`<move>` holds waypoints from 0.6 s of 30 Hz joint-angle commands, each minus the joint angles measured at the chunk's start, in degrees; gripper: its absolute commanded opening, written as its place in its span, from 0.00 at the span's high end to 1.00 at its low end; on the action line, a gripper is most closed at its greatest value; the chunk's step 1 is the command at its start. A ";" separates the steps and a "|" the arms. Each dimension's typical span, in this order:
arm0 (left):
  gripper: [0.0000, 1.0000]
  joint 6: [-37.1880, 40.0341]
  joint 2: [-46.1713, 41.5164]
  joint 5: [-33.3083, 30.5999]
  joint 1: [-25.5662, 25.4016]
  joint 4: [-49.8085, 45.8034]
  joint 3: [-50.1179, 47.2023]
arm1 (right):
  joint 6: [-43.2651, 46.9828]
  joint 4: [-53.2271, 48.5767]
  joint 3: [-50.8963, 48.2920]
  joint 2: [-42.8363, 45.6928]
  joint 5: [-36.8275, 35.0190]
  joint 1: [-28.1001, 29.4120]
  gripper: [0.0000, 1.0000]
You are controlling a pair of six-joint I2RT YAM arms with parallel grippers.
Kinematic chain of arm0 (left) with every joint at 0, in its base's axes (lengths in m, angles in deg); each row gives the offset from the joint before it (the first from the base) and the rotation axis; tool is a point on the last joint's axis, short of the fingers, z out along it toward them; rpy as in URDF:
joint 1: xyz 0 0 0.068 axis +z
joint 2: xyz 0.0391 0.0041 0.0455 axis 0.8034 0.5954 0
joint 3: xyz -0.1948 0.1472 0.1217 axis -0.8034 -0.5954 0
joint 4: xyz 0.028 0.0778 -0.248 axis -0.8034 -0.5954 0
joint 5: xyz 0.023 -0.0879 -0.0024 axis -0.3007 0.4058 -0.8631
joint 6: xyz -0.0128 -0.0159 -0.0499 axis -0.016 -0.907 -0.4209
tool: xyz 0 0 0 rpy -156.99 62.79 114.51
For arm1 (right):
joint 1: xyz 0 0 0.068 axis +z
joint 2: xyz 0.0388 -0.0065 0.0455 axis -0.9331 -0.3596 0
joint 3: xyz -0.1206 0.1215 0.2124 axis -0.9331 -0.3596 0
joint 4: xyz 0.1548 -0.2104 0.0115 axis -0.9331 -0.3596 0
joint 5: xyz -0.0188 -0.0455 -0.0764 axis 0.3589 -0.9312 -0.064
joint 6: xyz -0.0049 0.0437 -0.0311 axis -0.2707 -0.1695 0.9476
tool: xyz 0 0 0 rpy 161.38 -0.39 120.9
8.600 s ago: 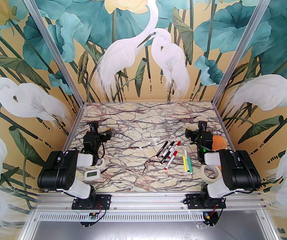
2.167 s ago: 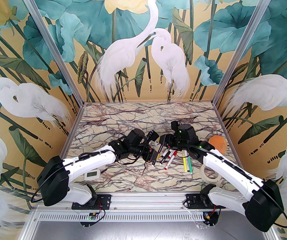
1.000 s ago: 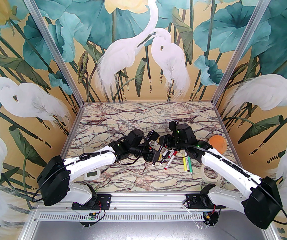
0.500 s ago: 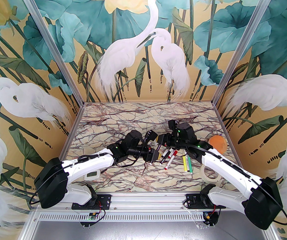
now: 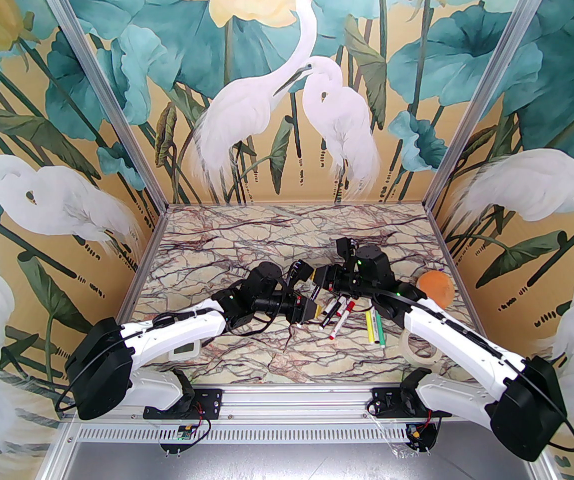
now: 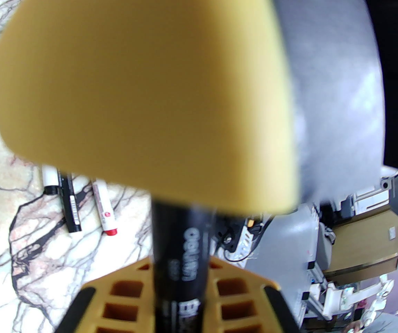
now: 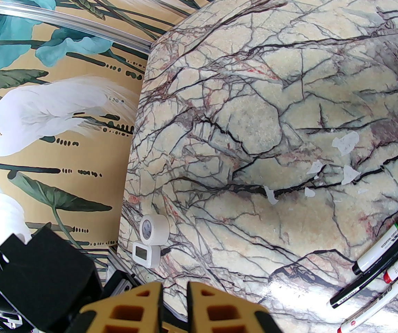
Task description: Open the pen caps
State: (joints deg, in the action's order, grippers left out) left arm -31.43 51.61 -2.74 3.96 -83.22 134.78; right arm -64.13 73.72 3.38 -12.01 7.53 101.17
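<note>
Marble-patterned tabletop [image 5: 246, 238], cream with dark and reddish veins, enclosed on three sides by a painted mural [image 5: 276, 98] of white egrets and teal leaves. Held items: the left gripper [image 6: 179, 276], with yellow ribbed fingers, is clamped on the barrel of a slim black marker [image 6: 179, 241] with pale lettering, lifted off the table near its middle. The right gripper [image 7: 174, 300], of the same make, has its fingers drawn close with a narrow dark slit between them, and is closed on the far end of that marker. In the left wrist view that end runs in behind a blurred yellow finger [image 6: 143, 92] of the right gripper. The held marker's cap is hidden there, and whether it is seated or loose cannot be told. In the top view the two grippers face each other, close together, just left of the loose markers. Lying loose on the table, untouched: a white marker with its black cap [image 7: 363, 265] on; a thin black pen [image 7: 362, 288] beside it; a white marker with its red cap [image 7: 393, 275] on; a second red-ended white marker [image 5: 333, 336]; a yellow highlighter [image 5: 369, 325] and a green highlighter [image 5: 378, 329] side by side. Sundries: large cream tape roll [image 5: 419, 350] under the right arm, orange rounded object [image 5: 437, 288] near the right wall, small white tape roll [image 7: 153, 229] touching a white digital display unit [image 7: 146, 255] at the left, torn white scraps [image 7: 346, 142] stuck mid-table.
</note>
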 commanded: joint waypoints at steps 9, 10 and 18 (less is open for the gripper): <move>0.99 -1.65 -3.85 7.74 1.71 3.54 -2.28 | 5.43 1.12 0.78 1.93 2.29 -1.65 0.88; 0.99 -2.61 -4.37 9.41 2.06 4.91 -2.75 | 5.66 2.03 0.73 2.08 3.79 -2.08 0.88; 0.99 -9.38 -6.52 18.24 3.88 14.18 -5.30 | 7.12 9.55 0.77 2.91 12.72 -5.69 0.89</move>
State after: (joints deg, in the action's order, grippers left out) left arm -37.68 47.35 8.65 6.78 -72.73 130.60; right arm -59.86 80.54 3.41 -10.09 19.51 98.90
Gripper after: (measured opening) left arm 0.197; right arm 0.191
